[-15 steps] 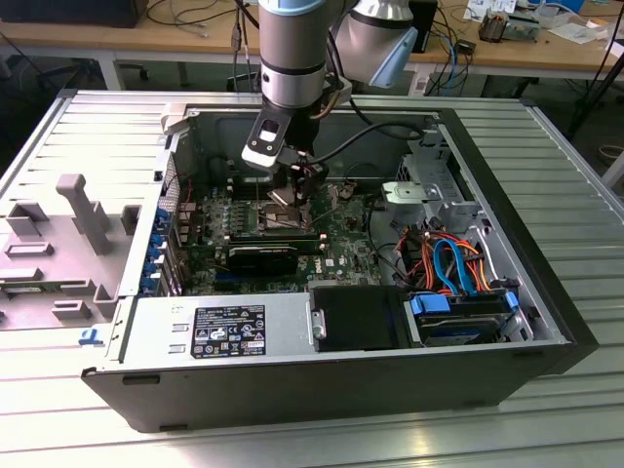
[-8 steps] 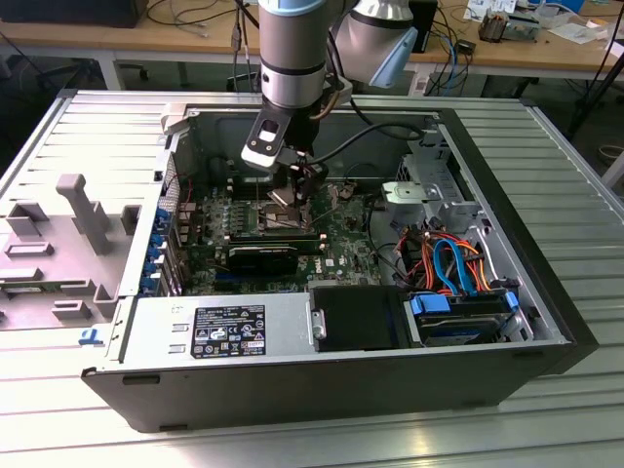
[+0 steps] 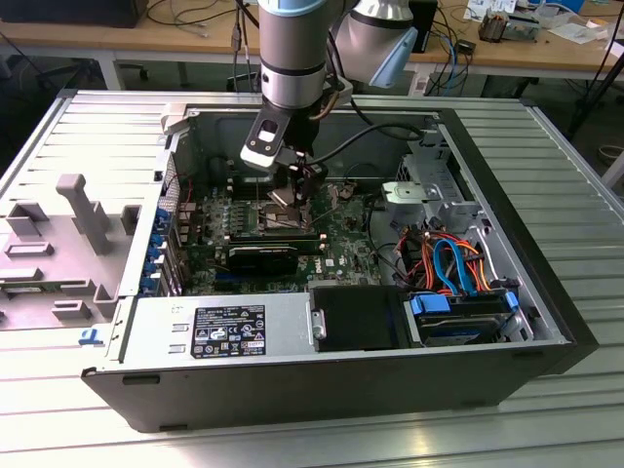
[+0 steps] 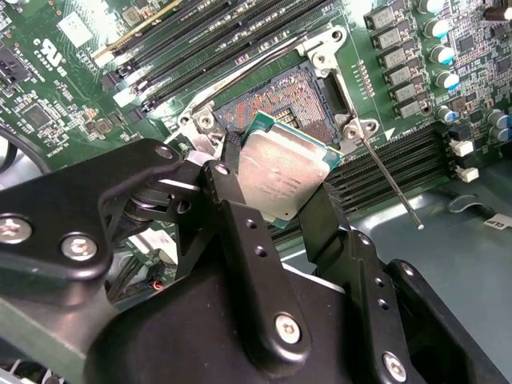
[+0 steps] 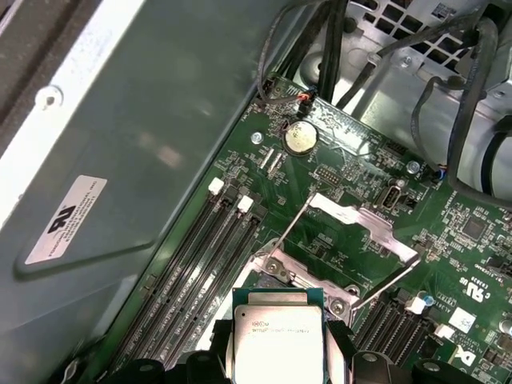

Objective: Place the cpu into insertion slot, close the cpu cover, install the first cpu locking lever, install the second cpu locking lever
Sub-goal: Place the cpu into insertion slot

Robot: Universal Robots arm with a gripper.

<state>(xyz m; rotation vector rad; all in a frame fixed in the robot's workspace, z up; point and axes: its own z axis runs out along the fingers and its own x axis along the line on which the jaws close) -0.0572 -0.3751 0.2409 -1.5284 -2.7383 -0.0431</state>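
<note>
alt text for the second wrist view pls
The gripper holds the cpu, a silver-topped square chip, tilted over the open insertion slot on a green circuit board. A thin metal lever juts out beside the slot, with long black memory slots nearby.

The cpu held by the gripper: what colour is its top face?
Dull silver-grey metal, on a green base; the cpu shows best in the second wrist view.

A silver power supply (image 3: 219, 330) is lying inside the open case (image 3: 292, 395) (blue and orange cables (image 3: 450, 261) are curling nearby).
</note>
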